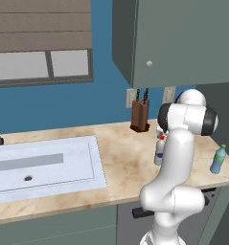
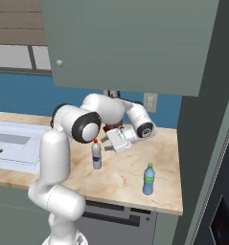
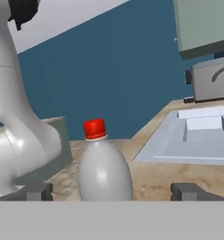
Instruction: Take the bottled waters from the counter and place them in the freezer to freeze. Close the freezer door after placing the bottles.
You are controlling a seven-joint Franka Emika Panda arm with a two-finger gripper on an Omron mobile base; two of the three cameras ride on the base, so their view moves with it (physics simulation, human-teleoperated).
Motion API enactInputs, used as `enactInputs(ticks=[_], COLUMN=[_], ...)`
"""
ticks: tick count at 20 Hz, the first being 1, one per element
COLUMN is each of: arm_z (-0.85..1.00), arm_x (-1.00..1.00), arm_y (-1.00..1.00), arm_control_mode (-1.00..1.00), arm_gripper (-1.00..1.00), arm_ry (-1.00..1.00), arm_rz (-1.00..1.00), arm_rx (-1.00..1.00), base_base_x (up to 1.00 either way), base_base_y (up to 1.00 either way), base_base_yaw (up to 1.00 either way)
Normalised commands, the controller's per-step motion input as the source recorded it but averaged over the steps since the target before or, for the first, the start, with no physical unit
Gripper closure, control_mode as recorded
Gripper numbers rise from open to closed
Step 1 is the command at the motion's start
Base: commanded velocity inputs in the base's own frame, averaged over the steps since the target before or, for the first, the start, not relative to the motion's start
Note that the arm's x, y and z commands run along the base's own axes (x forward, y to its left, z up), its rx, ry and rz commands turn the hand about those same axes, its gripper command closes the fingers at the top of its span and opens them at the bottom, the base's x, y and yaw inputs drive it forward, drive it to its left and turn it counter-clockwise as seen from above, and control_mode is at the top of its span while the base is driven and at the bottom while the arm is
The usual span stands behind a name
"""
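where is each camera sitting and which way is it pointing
Left base view: behind the arm on its left, looking down at the counter and sink; white arm at lower right.
Right base view: behind on its right, same counter; arm at lower left, open gripper beside the red-capped bottle.
Hand view: on the hand, level along the counter towards the sink; finger tips straddle that bottle.
Both base views share the green-capped bottle.
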Motion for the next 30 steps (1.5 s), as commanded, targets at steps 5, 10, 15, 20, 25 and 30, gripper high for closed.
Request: enactInputs(ticks=[5,10,15,20,25,30], arm_z=[0.09,0.00,0.00,0.00,0.00,0.00], arm_x=[-0.01,-0.10,-0.09,-0.02,0.00,0.00], arm_y=[0.05,0.05,0.05,0.12,0.15,0.11], arm_control_mode=[-1.00,-1.00,-1.00,-1.00,-1.00,-1.00], arm_gripper=[-1.00,-1.00,-1.00,-1.00,-1.00,-1.00], arm_ry=[0.00,-0.03,-0.06,-0.03,0.00,0.00], arm_rz=[0.04,0.02,0.02,0.01,0.00,0.00], arm_rx=[0.00,0.00,0.00,0.00,0.00,0.00], base_base_x=[0.00,0.00,0.00,0.00,0.00,0.00], base_base_y=[0.00,0.00,0.00,0.00,0.00,0.00], base_base_yaw=[0.00,0.00,0.00,0.00,0.00,0.00])
